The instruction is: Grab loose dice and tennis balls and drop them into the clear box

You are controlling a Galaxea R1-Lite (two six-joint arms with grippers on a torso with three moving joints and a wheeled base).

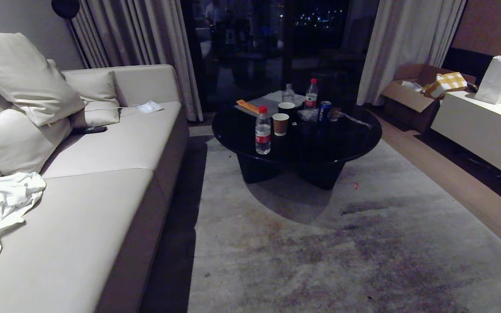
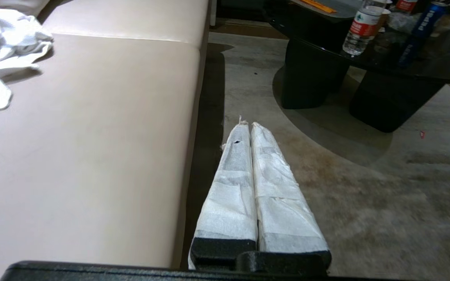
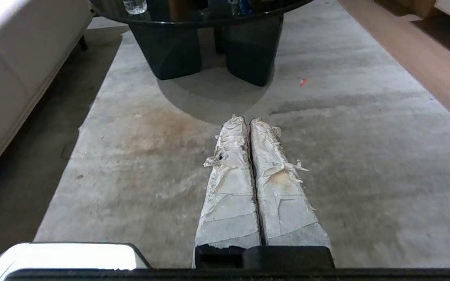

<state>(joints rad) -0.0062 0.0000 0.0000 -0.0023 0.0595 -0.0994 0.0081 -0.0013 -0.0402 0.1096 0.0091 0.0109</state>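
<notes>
I see no dice, tennis balls or clear box in any view. Round black table [image 1: 296, 134] ahead, crowded with bottles [image 1: 263, 130] and cups [image 1: 280, 124]; sofa [image 1: 102, 174] on left. Open rug [image 1: 342, 243] between. Left claw [image 2: 246, 125] and right claw [image 3: 244, 119] both clenched, empty, seen only from wrists

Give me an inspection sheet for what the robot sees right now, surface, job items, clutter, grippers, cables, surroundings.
Surface: grey stained rug, bare in front.
Job's things: nothing seen.
Clutter: clear water bottle, brown paper cup, blue can on round black table.
Grippers: left gripper shut, beside beige sofa; right gripper shut, over the rug.
Cables: thin cord on sofa, dark one on floor by white cabinet.
Surroundings: grey curtains, open cardboard box.
</notes>
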